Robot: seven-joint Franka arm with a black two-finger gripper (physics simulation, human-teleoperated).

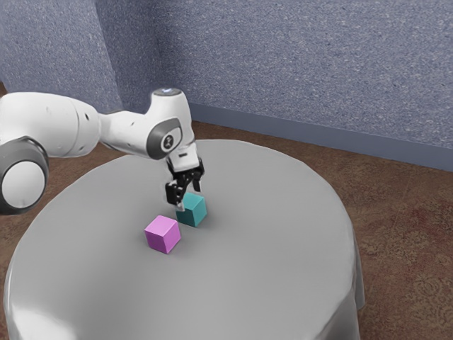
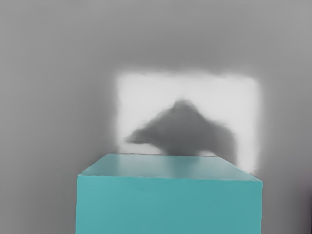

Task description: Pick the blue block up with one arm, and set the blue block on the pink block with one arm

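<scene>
A round worktop (image 1: 283, 234) covered in a grey cloth carries two small cubes. The blue block (image 1: 192, 210), more teal than blue, sits flat on the cloth near the middle. The pink block (image 1: 163, 234) lies just beside it, toward the exterior view's left and nearer the camera. The two are close, corner to corner, but I cannot tell whether they touch.

The white arm (image 1: 106, 131) comes in from the exterior view's left and bends down over the cubes. Its black claw (image 1: 185, 191) points downward and hangs right at the blue block's top, on its far side. The two fingers are spread apart and nothing is pinched between them. Whether a fingertip brushes the block's upper edge is not clear.

In the wrist view the blue block is large and close, just under the hand, with its top face and one side face showing. On the cloth beyond it lies a bright rectangular patch (image 2: 187, 97) with a dark shadow (image 2: 185, 134) across it.

Behind the worktop stand a speckled blue-grey wall (image 1: 318, 57) and a brown patterned floor (image 1: 403, 212).
</scene>
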